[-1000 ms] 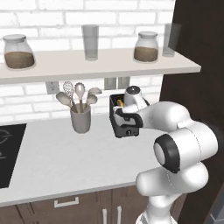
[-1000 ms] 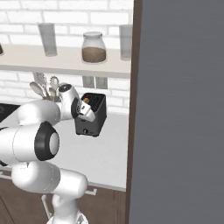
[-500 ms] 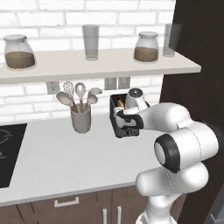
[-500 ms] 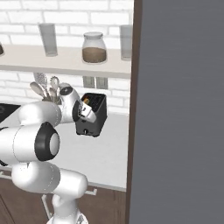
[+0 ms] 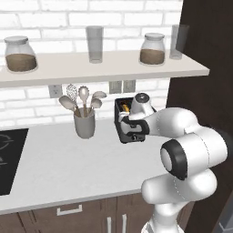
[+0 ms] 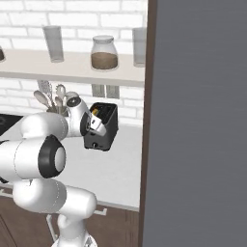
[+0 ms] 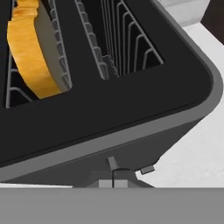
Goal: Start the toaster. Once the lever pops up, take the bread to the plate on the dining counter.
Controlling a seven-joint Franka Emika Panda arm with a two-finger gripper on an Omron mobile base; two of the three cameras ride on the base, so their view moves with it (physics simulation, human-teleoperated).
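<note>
The dark grey toaster (image 5: 124, 119) stands on the light grey worktop by the brick wall, also seen from the other side as the toaster (image 6: 107, 126). A slice of bread (image 7: 31, 48) with an orange-yellow crust sits in its left slot, and the bread's crust (image 5: 125, 108) peeks out on top. My gripper (image 7: 113, 182) is shut, fingertips together, low against the toaster's (image 7: 131, 109) narrow front face, where a small lever stub shows just above them. The hand (image 6: 96, 126) covers that face. The plate and dining counter are out of view.
A grey utensil cup (image 5: 84, 125) with spoons stands left of the toaster. Just above it, a shelf (image 5: 104, 69) carries jars and glasses. A black cooktop (image 5: 9, 154) lies at the far left. A tall dark cabinet panel (image 6: 202, 120) walls off the right side.
My hand has come down a little along the toaster's front face. The toaster has kept its place, but the bread has sunk lower into its slot.
</note>
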